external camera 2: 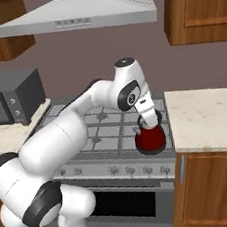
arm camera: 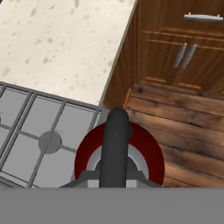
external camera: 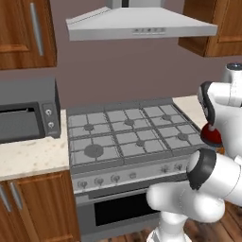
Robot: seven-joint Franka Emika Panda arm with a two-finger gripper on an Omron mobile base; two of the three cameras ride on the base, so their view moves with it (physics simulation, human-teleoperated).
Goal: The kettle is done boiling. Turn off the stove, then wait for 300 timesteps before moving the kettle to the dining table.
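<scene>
- Hand view first: my gripper (arm camera: pixel 114 177) sits directly over the kettle (arm camera: pixel 148 153), and the dark handle (arm camera: pixel 115 144) runs straight up the middle of the picture from between my tips, so its long axis lies across the way the camera looks.
- My jaws are pressed nearly together and, as I judge it, pinching that handle; the tips themselves show on either side of it, so I go by how the handle sits in them.
- From the right base view my gripper (external camera 2: pixel 147 117) comes down on top of the kettle (external camera 2: pixel 151 140), which is at the front right corner of the stove (external camera 2: pixel 107 131), above the last knobs.
- I can't tell whether its base is touching the grate or just off it.
- In the hand view the red body overhangs the stove edge toward the wood floor (arm camera: pixel 183 127), so the lift should go straight up before any swing.
- Beside the kettle, past the stove's right edge, lies a beige counter (external camera 2: pixel 206 116) over brown cabinets.
- Across the stove, the other burners carry nothing.
- On the far left a grey microwave (external camera: pixel 28 113) sits on the counter.
- Above all hangs the hood (external camera: pixel 137 23), between wall cabinets.
- I see no long table from here, so I judge the base must drive once the kettle is up.
</scene>
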